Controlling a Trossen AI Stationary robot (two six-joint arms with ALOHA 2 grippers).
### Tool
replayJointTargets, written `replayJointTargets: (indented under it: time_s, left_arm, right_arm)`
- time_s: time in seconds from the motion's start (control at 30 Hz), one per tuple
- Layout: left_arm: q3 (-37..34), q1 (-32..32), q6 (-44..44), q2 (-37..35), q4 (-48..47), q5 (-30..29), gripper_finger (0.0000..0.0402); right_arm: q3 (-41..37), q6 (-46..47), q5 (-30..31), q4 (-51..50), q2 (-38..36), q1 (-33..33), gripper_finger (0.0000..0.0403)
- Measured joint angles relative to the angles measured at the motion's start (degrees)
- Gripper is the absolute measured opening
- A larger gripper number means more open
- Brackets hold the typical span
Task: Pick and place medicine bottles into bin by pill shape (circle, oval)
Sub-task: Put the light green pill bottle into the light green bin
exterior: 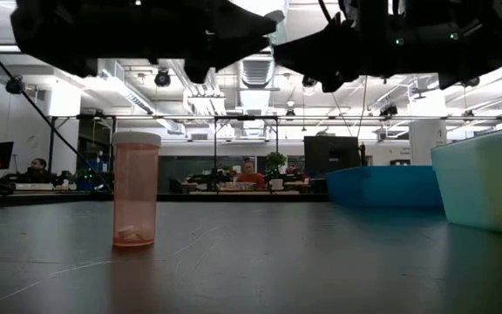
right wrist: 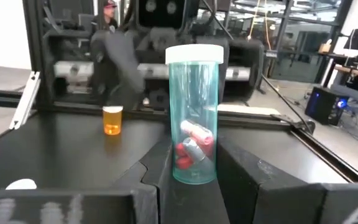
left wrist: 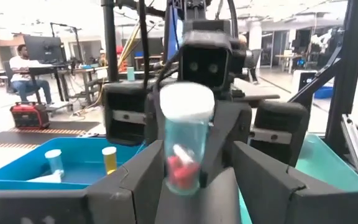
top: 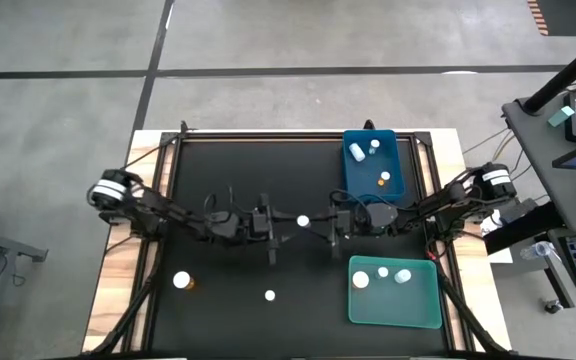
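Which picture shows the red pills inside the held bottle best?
The right wrist view: the clear bottle is close, its pills sharp. The left wrist view blurs it. The high view shows only its white cap, and the low view doesn't show it.

Both arms are stretched toward the table's middle, raised off its surface, so that the grippers face each other. The right gripper [right wrist: 191, 177] is closed upon a clear bottle [right wrist: 194, 115]. The left gripper [left wrist: 194, 180] is held just beside it, fingers parted.
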Motion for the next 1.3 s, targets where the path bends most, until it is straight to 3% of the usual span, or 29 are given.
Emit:
replayJointTargets:
  time_s: [0.27,0.67,1.13,1.3]
  left_arm:
    - [2.6,0.4,-0.1,6.2,8.1,0.9,0.0173]
    - [3.0,1.1,-0.1,6.3,7.9,1.0,0.0171]
    - [3.0,1.1,0.0,6.3,7.8,0.9,0.009]
    - [3.0,1.1,-0.1,6.3,7.5,1.0,0.0079]
  right_arm:
    - [0.1,0.0,-0.1,0.1,0.1,0.0,0.0096]
    - [0.1,-0.1,-0.1,0.1,0.2,0.0,0.0096]
    - [0.1,0.0,-0.1,0.0,0.3,0.0,0.0096]
    - [0.1,-0.9,-0.1,-0.9,0.3,0.0,0.0121]
